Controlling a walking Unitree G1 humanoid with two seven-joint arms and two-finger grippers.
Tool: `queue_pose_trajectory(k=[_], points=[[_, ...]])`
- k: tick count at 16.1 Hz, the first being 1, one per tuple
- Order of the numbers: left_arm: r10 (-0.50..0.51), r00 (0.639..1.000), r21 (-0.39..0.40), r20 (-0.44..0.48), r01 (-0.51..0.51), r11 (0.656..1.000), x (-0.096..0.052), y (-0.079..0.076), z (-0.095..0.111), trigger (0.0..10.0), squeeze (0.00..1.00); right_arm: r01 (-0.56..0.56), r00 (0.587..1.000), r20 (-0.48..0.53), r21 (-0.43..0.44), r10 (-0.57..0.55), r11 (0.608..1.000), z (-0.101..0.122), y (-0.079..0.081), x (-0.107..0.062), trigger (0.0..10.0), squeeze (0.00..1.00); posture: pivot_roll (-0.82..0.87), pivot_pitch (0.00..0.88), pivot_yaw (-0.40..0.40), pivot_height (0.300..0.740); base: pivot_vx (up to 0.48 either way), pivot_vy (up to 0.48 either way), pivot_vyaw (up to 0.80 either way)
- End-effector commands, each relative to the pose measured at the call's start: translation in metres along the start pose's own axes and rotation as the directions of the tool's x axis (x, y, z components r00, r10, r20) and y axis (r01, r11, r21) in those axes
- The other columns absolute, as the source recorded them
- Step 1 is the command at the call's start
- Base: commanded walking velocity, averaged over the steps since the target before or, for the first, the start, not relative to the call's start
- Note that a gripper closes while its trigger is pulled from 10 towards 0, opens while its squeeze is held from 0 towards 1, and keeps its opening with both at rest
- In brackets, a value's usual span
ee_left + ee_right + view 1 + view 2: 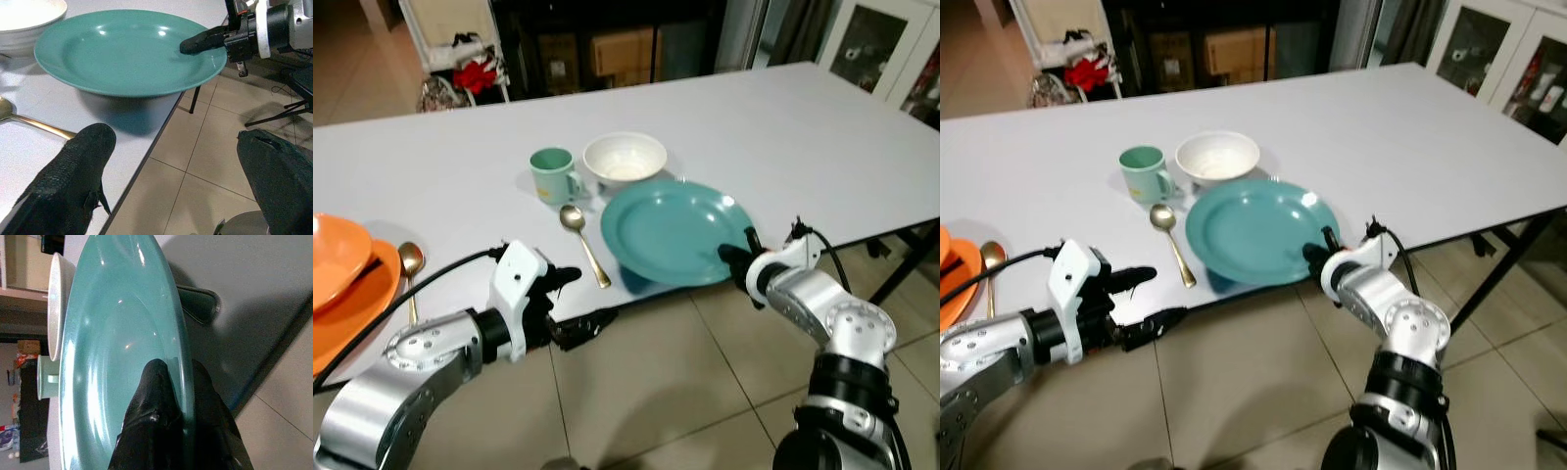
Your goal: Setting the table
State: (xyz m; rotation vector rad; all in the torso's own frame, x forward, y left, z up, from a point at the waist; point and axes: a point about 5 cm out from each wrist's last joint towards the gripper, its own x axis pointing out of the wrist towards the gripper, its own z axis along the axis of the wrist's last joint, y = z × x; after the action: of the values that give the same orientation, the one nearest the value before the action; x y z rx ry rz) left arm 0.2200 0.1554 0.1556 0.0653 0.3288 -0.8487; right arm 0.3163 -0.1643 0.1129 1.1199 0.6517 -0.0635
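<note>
Right gripper pinching teal plate rim — plate tilted, near edge raised

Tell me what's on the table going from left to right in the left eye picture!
Orange plates → gold spoon → green mug → second gold spoon → teal plate, its rim pinched by the right gripper.

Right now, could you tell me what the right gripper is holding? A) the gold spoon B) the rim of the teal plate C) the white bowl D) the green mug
B: the right gripper pinches the near rim of the teal plate, one finger above, one below.
</note>
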Motion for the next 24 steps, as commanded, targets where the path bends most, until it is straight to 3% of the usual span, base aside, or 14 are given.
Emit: queue_pose_trajectory(k=[1,10,11,13,14,19,24], points=[[-0.002,1.0,0.018,-0.008,0.002,1.0,0.0,-0.001,0.001,10.0,0.0,-0.02,1.0,-0.01,-0.043,0.02,0.999,0.001,0.009,0.005,10.0,0.0,0.11,0.0,0.011,0.74,0.0,0.0,0.0],[0.007,1.0,0.021,-0.013,-0.007,1.0,-0.001,-0.002,-0.003,10.0,0.0,-0.008,1.0,-0.007,-0.092,0.007,0.996,-0.001,0.013,0.022,10.0,0.0,0.11,0.0,0.002,0.74,0.0,0.0,0.0],[0.008,1.0,0.021,-0.012,-0.008,1.0,-0.001,-0.002,-0.003,10.0,0.0,-0.012,1.0,-0.008,-0.097,0.012,0.995,-0.001,0.014,0.024,10.0,0.08,0.11,0.0,0.002,0.74,0.0,0.0,0.0],[0.011,1.0,0.022,-0.013,-0.011,1.0,-0.001,-0.002,-0.004,10.0,0.0,-0.032,0.999,-0.009,-0.107,0.031,0.994,0.0,0.016,0.028,10.0,0.63,0.11,0.0,0.002,0.74,0.0,0.0,0.0],[0.011,1.0,0.022,-0.014,-0.011,1.0,0.0,-0.002,-0.005,10.0,0.0,-0.038,0.999,-0.02,-0.124,0.036,0.992,-0.001,0.015,0.031,10.0,1.0,0.11,0.0,0.004,0.74,0.0,0.0,0.0],[0.018,1.0,0.019,-0.016,-0.018,1.0,0.0,-0.001,-0.007,10.0,0.0,-0.143,0.99,-0.031,-0.14,0.139,0.98,-0.001,0.021,0.032,10.0,1.0,0.11,0.0,0.001,0.74,0.0,0.0,0.0],[0.019,1.0,0.023,-0.023,-0.019,1.0,0.002,0.0,-0.009,10.0,0.0,-0.163,0.987,-0.023,-0.156,0.161,0.974,-0.002,0.014,0.028,10.0,1.0,0.11,0.0,0.005,0.74,0.0,0.0,0.0]])
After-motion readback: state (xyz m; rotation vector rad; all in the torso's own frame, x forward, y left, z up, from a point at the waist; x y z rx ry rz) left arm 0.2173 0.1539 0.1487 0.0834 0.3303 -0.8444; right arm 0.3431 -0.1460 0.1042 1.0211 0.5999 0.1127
